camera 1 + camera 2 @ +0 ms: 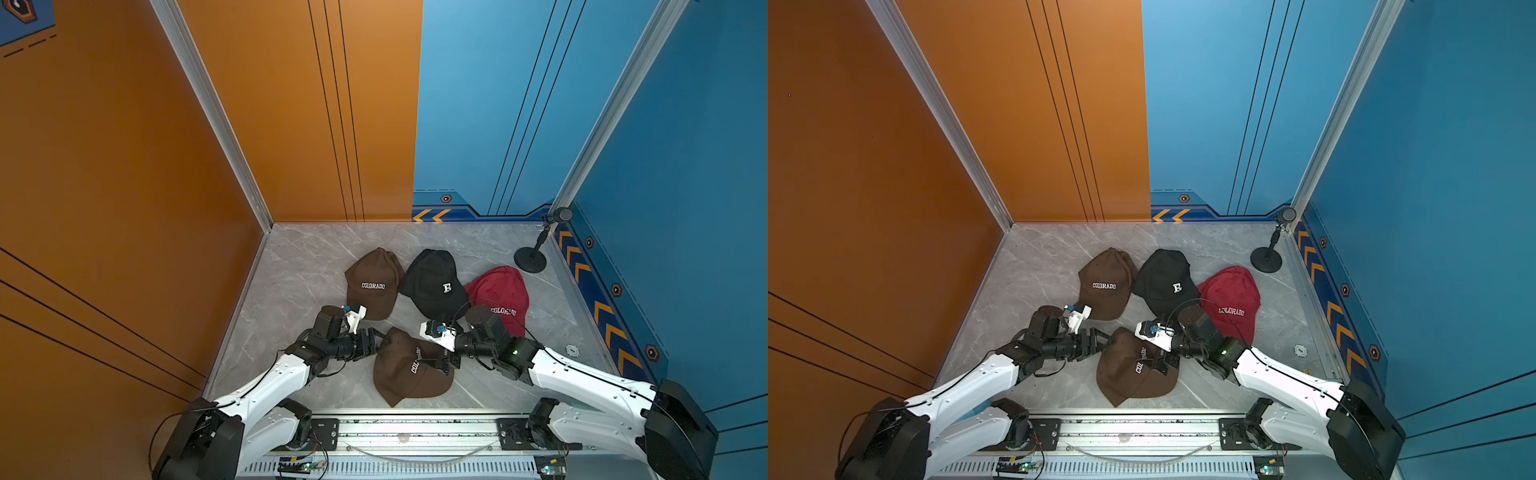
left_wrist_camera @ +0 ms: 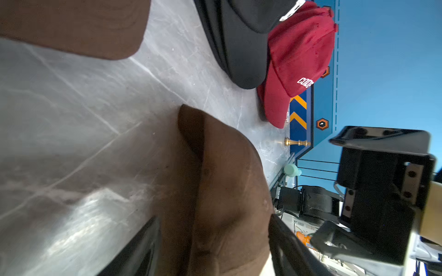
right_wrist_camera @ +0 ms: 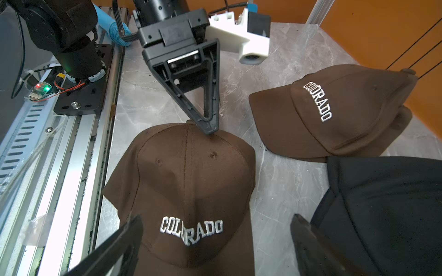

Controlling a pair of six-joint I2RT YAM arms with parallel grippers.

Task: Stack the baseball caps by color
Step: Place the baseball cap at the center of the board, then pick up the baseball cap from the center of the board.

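A dark brown "COLORADO" cap (image 1: 409, 370) lies nearest me, brim toward the right. My left gripper (image 1: 383, 338) stands open round the back of its crown (image 2: 227, 179), one fingertip (image 3: 210, 127) touching the fabric. Over the cap's lettered front (image 3: 191, 229) my right gripper (image 3: 217, 217) is open, holding nothing. Behind, in both top views, lie another brown cap (image 1: 1106, 284), a black "R" cap (image 1: 1165, 282) and a red cap (image 1: 1231, 299). Brown fabric shows under the far brown cap (image 3: 346, 114).
A black microphone stand (image 1: 530, 259) stands in the back right corner. An aluminium rail (image 1: 415, 428) runs along the front edge. Orange and blue walls enclose the marble tabletop (image 1: 299, 266) on three sides. A small round fitting (image 1: 572, 350) lies at the right.
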